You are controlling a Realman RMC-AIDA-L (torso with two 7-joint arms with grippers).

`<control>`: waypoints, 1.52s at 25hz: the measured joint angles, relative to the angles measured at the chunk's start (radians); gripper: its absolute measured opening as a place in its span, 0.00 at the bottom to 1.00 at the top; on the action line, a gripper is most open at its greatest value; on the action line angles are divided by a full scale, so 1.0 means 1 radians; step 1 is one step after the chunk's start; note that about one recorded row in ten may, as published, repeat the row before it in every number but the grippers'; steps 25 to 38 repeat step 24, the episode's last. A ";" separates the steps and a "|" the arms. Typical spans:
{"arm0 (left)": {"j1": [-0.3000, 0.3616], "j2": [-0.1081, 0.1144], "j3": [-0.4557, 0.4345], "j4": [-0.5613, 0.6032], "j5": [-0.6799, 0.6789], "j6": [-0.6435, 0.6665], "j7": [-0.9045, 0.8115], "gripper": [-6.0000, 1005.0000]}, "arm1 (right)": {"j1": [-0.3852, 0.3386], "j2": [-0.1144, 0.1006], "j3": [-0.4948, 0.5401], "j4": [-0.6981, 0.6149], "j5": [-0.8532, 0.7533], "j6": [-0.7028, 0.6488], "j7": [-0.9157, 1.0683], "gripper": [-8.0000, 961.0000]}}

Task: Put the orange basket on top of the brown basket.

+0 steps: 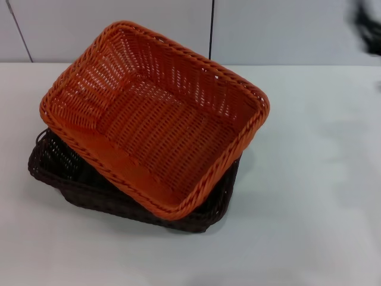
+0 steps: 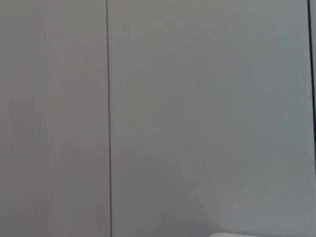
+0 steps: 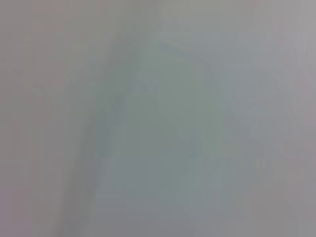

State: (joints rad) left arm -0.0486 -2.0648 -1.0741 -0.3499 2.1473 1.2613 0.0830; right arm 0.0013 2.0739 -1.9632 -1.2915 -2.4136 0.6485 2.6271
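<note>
- One arm partly visible: right gripper (image 1: 368, 27), a dark blurred shape at the upper right edge of the head view, up in front of the wall, well apart from both baskets; can't tell if fingers are apart or together.
- Left gripper not in any view; the left wrist view shows only the grey wall panels (image 2: 197, 123) with a vertical seam, plus a sliver of white at the edge.
- Right wrist view is a grey blur, nothing to make out.
- Orange basket (image 1: 155, 113) sits on top of the brown basket (image 1: 77, 179), skewed and tilted, far rim higher, near corner dipping into the brown one.
- Brown basket rests on the white table (image 1: 309, 208), left of centre; only its left end, near side and right end show from under the orange one.
- Nothing grips either basket.
</note>
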 joint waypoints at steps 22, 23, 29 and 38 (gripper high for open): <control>-0.011 -0.004 -0.027 0.087 -0.024 0.083 -0.083 0.71 | 0.284 0.005 -0.105 0.791 0.238 0.504 0.283 0.76; -0.011 -0.004 -0.033 0.088 -0.025 0.084 -0.083 0.71 | 0.292 0.005 -0.105 0.804 0.238 0.504 0.283 0.76; -0.011 -0.003 -0.037 0.089 -0.025 0.085 -0.083 0.71 | 0.298 0.006 -0.105 0.813 0.238 0.503 0.283 0.76; -0.011 -0.003 -0.037 0.089 -0.025 0.085 -0.083 0.71 | 0.298 0.006 -0.105 0.813 0.238 0.503 0.283 0.76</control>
